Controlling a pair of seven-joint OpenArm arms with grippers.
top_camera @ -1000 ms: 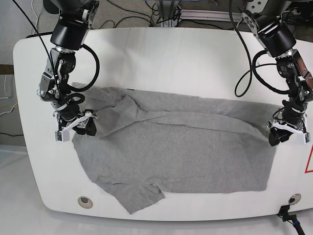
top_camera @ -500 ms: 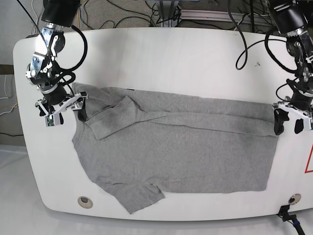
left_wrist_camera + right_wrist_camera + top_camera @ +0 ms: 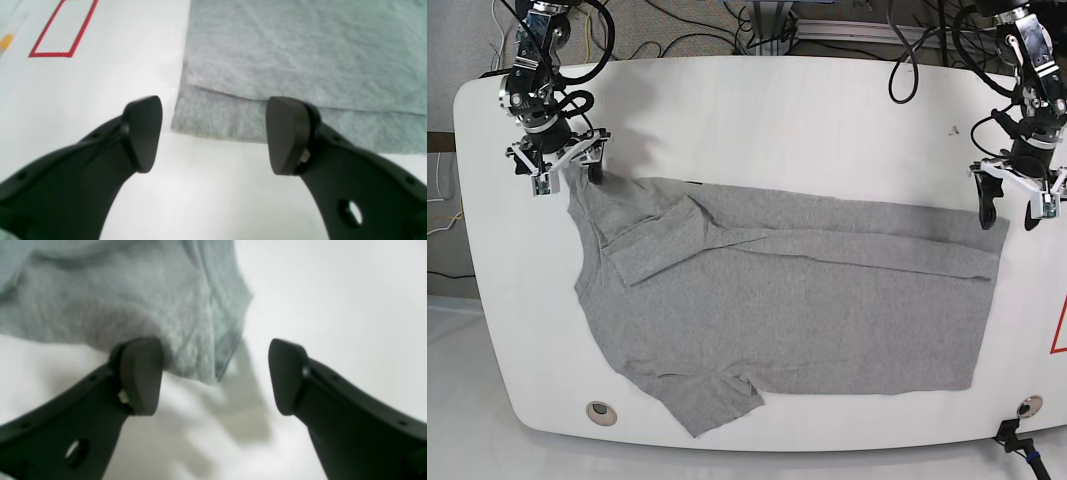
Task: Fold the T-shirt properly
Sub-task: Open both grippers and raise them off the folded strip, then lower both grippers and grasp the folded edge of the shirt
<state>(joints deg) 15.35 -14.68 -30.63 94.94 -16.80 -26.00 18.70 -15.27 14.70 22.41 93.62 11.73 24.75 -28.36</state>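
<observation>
The grey T-shirt (image 3: 797,300) lies spread on the white table (image 3: 777,110), with a fold line running across its upper part and a sleeve sticking out at the front left. My right gripper (image 3: 567,180) hovers at the shirt's far left corner (image 3: 200,323). It is open, and the cloth edge sits between its fingers (image 3: 140,373) without being clamped. My left gripper (image 3: 1008,215) is at the shirt's far right corner (image 3: 206,116). It is open too, its fingers (image 3: 287,136) just short of the layered edge.
A red outlined rectangle (image 3: 63,30) is printed on the table right of the shirt, also seen as a red marking (image 3: 1059,330) in the base view. Two round holes (image 3: 601,410) (image 3: 1027,406) sit near the front edge. Cables (image 3: 687,30) run behind the far edge.
Both arms have moved toward the table's far edge, while the shirt's upper edge has stayed in place. The grippers, shut on the cloth a second ago, now stand open.
</observation>
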